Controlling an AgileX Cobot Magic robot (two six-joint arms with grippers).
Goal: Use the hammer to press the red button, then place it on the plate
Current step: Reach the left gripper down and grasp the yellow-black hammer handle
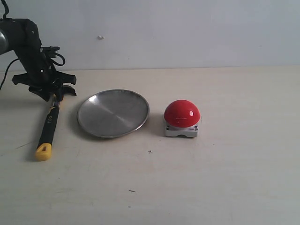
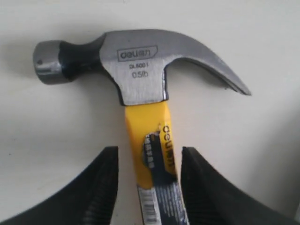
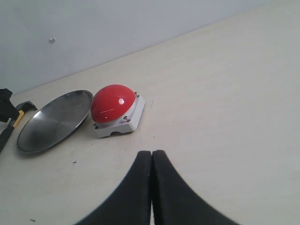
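Far left, the hammer (image 1: pixel 48 129) lies flat on the surface (image 1: pixel 225 178), the left fingers (image 2: pixel 98 187) open astride its yellow neck, nothing clamped yet. Grab that near the head and the long handle may sag or twist. Just beside, centre-left, the plate (image 1: pixel 113 113), its rim easy to clip. Then the red button (image 1: pixel 181 114), bare room beyond. The right fingers (image 3: pixel 136 192) are pressed together, empty.
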